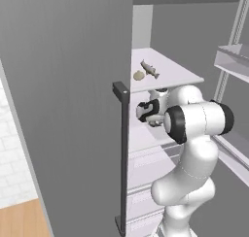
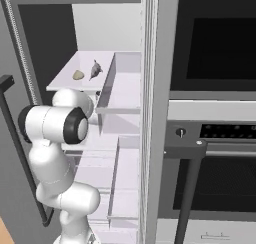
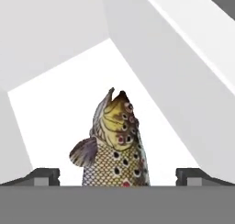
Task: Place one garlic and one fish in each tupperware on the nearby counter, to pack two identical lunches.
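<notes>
Fridge: the door stands open, its dark handle upright in the left base view, white shelves inside.
Upper shelf: one garlic and one fish lie side by side near the front edge; in the right base view the same garlic sits just left of the fish.
Arm: the white arm reaches into the fridge below that upper shelf, elbow bent toward me.
Gripper: spread as wide as it goes, one dark fingertip on each side of a second fish, not clamped on it.
Second fish: spotted, olive-brown and yellow, lying on a white shelf floor between the fingertips, head pointing away from the hand.
Oven: to the right of the fridge, dark glass front, seen in the right base view.
</notes>
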Controlling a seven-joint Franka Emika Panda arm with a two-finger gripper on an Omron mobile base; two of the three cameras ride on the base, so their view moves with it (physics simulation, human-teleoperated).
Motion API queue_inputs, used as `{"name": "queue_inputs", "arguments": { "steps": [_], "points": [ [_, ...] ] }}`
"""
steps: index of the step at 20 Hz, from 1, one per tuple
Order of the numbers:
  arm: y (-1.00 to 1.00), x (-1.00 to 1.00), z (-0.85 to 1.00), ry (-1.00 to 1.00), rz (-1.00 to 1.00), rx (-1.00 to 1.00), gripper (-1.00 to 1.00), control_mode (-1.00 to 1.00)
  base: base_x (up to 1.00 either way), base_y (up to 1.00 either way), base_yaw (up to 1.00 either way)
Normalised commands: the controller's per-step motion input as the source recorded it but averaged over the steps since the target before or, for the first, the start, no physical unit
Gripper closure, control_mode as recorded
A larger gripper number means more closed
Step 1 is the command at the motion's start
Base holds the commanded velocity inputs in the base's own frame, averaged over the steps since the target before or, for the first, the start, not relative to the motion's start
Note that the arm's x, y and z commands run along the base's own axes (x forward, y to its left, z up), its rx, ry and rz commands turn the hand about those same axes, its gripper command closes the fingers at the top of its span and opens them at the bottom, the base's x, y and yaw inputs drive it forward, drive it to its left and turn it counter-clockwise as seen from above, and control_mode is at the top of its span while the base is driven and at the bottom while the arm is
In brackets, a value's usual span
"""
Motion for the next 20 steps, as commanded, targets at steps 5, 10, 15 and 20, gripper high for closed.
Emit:
{"name": "queue_inputs", "arguments": {
  "steps": [5,10,15,20],
  "points": [
    [0.00,-0.15,-0.84,0.21,0.00,0.05,1.00,-1.00,0.00,0.00,0.00],
    [0.00,-0.55,-0.83,0.00,0.00,0.09,1.00,-1.00,0.00,0.00,0.00],
    [0.00,-0.28,-0.98,-0.13,0.00,0.00,1.00,-1.00,0.00,0.00,0.00],
    [0.00,-0.30,-1.00,-0.28,0.00,-0.14,1.00,-1.00,0.00,0.00,0.00]
  ]
}}
